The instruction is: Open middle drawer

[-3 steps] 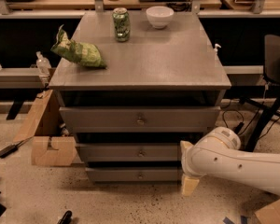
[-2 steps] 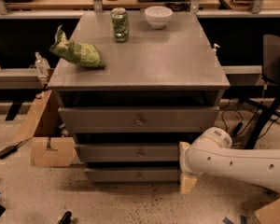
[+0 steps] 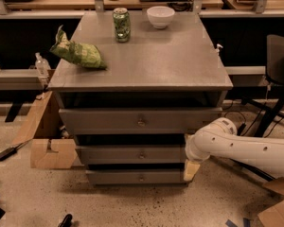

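The middle drawer (image 3: 132,154) is the second grey front of the cabinet, with a small brass knob (image 3: 142,155) at its centre. It looks closed, its front roughly in line with the drawers above and below. My gripper (image 3: 191,169) hangs at the end of the white arm (image 3: 236,148), which reaches in from the right. It sits at the right end of the middle and bottom drawer fronts, well right of the knob and slightly below it.
On the cabinet top (image 3: 180,65) lie a green chip bag (image 3: 78,53), a green can (image 3: 121,24) and a white bowl (image 3: 160,16). A cardboard box (image 3: 49,150) stands on the floor at the left. A dark chair (image 3: 279,65) is at the right.
The gripper has come down a little beside the drawers' right end. The drawers have not moved.
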`<state>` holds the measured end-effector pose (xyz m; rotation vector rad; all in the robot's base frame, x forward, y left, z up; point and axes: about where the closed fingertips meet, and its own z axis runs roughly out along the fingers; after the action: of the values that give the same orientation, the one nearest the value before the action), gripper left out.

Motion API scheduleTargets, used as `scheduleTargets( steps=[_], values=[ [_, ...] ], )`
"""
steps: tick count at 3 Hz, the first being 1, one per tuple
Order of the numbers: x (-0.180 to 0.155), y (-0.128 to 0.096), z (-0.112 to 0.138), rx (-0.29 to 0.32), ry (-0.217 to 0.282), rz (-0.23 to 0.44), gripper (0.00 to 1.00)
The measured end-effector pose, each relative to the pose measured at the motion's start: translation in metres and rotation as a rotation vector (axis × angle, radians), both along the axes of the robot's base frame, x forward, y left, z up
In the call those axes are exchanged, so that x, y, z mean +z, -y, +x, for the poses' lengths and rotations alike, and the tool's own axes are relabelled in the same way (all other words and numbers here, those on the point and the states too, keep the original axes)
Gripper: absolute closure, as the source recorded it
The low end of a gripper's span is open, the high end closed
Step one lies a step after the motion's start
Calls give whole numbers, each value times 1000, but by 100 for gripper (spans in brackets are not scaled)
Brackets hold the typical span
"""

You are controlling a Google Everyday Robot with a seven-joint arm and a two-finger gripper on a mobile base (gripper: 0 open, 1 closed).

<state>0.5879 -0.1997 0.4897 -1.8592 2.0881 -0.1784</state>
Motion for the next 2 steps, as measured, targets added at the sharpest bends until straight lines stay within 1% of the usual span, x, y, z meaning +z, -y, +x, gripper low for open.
scheduleTargets(
  steps=[1, 2],
  values=[
    [0, 0, 0, 1, 0, 0, 0],
    [-31, -20, -19, 6, -52, 22, 0]
  ],
)
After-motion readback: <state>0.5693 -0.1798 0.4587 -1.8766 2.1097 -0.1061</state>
